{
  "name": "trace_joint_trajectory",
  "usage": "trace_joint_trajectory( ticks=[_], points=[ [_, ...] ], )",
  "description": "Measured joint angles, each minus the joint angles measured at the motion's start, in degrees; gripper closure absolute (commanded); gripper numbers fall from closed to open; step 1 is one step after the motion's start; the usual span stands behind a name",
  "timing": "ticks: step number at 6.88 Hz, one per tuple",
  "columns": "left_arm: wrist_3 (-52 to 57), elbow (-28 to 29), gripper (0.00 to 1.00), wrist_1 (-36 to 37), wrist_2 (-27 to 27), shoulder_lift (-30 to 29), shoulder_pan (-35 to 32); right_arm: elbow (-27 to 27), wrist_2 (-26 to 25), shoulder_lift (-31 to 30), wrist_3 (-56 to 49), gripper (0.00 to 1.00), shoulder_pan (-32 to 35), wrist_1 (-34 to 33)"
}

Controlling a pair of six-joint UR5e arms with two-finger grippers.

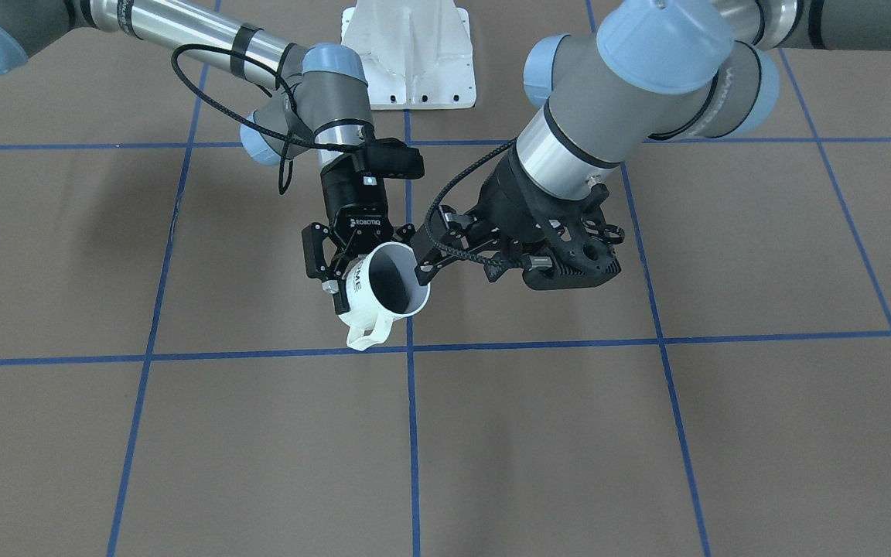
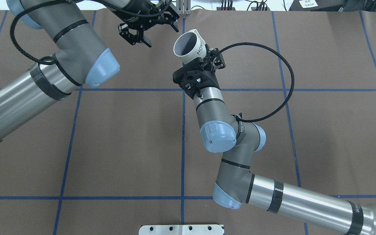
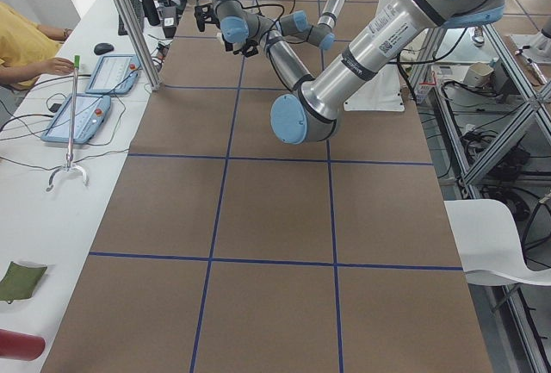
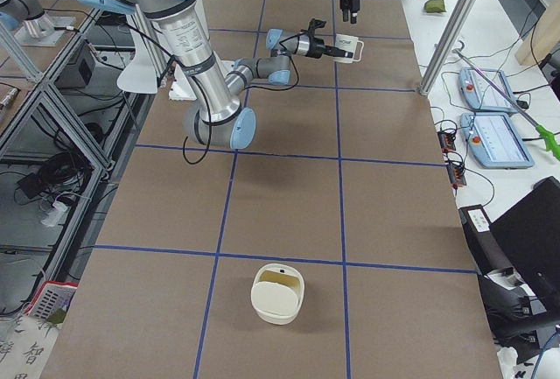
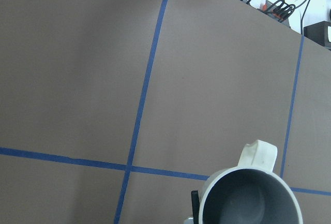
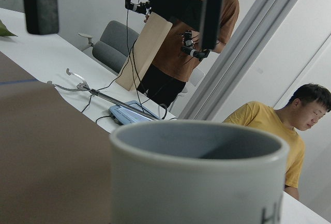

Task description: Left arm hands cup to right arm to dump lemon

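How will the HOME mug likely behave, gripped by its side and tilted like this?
The cup looks rigid and glossy, probably ceramic: likely heavy for its size and somewhat slippery. The right gripper clamps only its side, with the mouth tilted, so it might pivot in the grip. Held off the table, it could break if dropped.

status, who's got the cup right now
Right gripper shut on cup, tilted, off the table. Left gripper open, just clear of the rim. No lemon in view.
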Motion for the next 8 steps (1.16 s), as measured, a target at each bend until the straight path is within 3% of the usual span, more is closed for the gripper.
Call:
trace_joint_trajectory(
  ticks=[1,8],
  points=[
    [-0.17,-0.01,0.53,-0.43,0.03,0.05,0.36,0.15,-0.4,0.1,0.38,1.0,-0.14,0.09],
    [-0.16,0.12,0.66,-2.52,1.08,0.41,3.05,0.53,-0.59,0.21,0.58,1.0,-0.55,2.95]
  ],
)
